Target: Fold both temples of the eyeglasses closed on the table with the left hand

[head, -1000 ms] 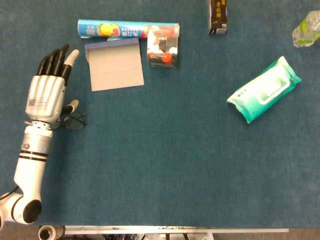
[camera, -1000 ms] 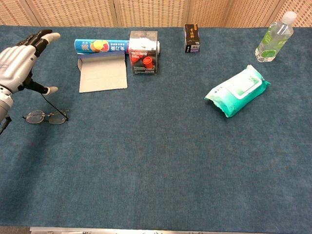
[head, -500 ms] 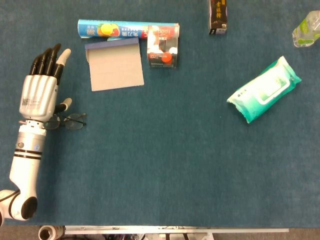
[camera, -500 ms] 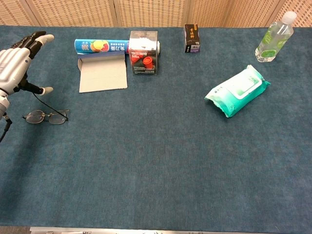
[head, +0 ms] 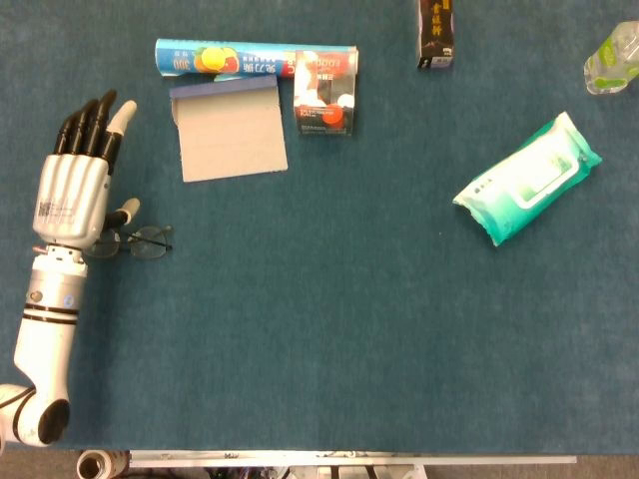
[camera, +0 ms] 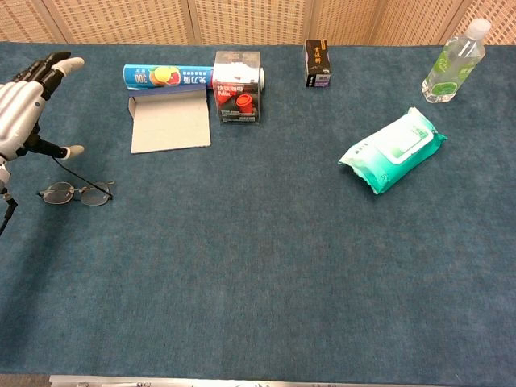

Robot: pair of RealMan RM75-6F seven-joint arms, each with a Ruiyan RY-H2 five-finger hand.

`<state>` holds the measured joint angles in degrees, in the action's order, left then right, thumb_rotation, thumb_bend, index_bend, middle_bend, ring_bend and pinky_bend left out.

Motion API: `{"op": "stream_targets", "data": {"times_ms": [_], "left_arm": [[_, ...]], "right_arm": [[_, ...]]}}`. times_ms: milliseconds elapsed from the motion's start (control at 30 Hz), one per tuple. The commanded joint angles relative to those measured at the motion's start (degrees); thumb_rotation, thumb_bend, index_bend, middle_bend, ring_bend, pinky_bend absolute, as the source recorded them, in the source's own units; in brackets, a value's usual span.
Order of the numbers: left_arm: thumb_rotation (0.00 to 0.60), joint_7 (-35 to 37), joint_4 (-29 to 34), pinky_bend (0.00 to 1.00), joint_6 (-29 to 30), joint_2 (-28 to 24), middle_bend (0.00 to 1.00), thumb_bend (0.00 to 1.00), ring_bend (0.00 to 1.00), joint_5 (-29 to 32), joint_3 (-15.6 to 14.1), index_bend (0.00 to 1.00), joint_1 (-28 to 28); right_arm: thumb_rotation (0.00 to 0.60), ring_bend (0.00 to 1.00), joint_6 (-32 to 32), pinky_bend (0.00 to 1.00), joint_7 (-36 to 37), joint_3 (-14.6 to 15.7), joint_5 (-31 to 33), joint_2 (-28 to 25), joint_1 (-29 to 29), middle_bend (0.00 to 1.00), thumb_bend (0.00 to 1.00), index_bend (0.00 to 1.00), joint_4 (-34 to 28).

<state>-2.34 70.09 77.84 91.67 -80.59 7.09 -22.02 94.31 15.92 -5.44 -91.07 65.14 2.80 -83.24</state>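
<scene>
Thin dark-rimmed eyeglasses [head: 143,241] lie on the blue tablecloth at the far left, with the lenses facing the front edge in the chest view [camera: 76,194]. One temple stands out from the right hinge and slants back-left towards my left thumb. Whether the thumb touches it I cannot tell. My left hand [head: 75,180] hovers over the left end of the glasses, flat with the fingers stretched out and apart, holding nothing; the chest view catches it [camera: 20,109] at the frame's left edge. The right hand shows in neither view.
Behind the glasses lie a grey card folder [head: 230,130], a colourful printed tube [head: 225,58] and a small box with a red cap [head: 324,92]. A dark box [head: 436,35], a clear bottle [head: 611,60] and a green wipes pack [head: 529,178] sit far right.
My left hand and forearm have drifted leftward, uncovering more of the glasses. The glasses have stayed where they were.
</scene>
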Motion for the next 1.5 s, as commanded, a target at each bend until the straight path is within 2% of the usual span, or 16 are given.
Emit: {"op": "stream_targets", "data": {"times_ms": [33,300,533,900,1500], "left_arm": [[0.600,-3.16,5.52,0.09,1.83,-2.75,0.00,0.10,0.00,-1.25,-1.02,0.00,1.31],[0.600,-4.60,11.48,0.09,4.43,-5.63,0.00,0.10,0.00,-2.88,-1.85,0.00,3.17],[0.600,-3.63,11.87,0.09,4.62,-6.25,0.00,0.10,0.00,-2.94,-1.83,0.00,3.85],[0.600,-3.36,8.59,0.09,3.01,-5.15,0.00,0.10,0.00,-1.53,-1.43,0.00,4.06],[0.600,-0.12,-2.86,0.09,1.09,-1.40,0.00,0.10,0.00,-0.86,-1.46,0.00,4.16]], "right_arm": [[0.600,0.32,-0.02,0.25,0.01,0.03,-0.08,-0.04,0.04,0.54,0.28,0.68,-0.07],[0.600,0.32,0.04,0.25,0.11,0.03,-0.09,-0.24,0.04,0.54,0.28,0.68,-0.37],[0.600,0.32,-0.30,0.25,-0.09,0.08,-0.11,-0.28,0.22,0.54,0.28,0.68,-0.54],[0.600,0.32,-0.43,0.25,-0.13,0.01,0.01,-0.43,0.33,0.54,0.28,0.68,-0.78],[0.600,0.32,-0.16,0.25,-0.25,-0.16,0.08,-0.68,0.32,0.54,0.28,0.68,-1.19]]}}
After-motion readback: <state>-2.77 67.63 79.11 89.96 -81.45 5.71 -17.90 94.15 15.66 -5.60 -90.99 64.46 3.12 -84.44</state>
